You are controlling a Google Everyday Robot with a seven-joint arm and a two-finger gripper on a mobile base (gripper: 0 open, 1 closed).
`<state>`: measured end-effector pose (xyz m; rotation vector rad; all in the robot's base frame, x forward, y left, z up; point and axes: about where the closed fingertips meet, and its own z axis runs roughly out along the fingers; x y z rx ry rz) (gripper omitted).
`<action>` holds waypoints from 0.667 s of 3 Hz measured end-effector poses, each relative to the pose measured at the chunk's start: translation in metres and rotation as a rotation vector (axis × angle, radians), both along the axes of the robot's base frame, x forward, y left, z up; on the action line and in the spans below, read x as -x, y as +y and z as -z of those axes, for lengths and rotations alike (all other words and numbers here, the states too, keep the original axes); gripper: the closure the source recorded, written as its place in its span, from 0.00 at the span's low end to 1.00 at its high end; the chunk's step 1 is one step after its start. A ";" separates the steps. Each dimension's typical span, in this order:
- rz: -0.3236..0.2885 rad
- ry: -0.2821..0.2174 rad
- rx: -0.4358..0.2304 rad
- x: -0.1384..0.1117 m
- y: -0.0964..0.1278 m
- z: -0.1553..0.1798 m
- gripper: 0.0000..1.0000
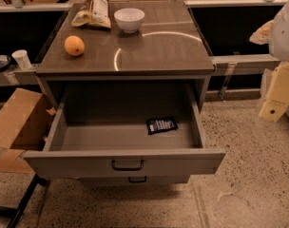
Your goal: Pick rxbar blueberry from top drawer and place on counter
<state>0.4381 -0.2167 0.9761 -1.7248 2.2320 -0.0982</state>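
The top drawer point(125, 161) is pulled fully open below the counter point(154, 51). The rxbar blueberry point(161, 125), a small dark wrapper with white print, lies flat on the drawer floor at the back right. My gripper point(277, 96), a cream-coloured part under the white arm point(284, 27), hangs at the far right edge of the view. It is well to the right of the drawer, over the floor, and holds nothing that I can see.
On the counter are an orange point(74, 45) at the left, a white bowl point(129, 19) and a tan crinkled bag point(93, 7) at the back. The lower drawer point(137, 179) is shut. A cardboard box point(18, 120) stands at the left of the cabinet.
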 end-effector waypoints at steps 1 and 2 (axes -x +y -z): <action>0.000 0.000 0.000 0.000 0.000 0.000 0.00; -0.018 -0.010 0.013 -0.006 -0.001 0.009 0.00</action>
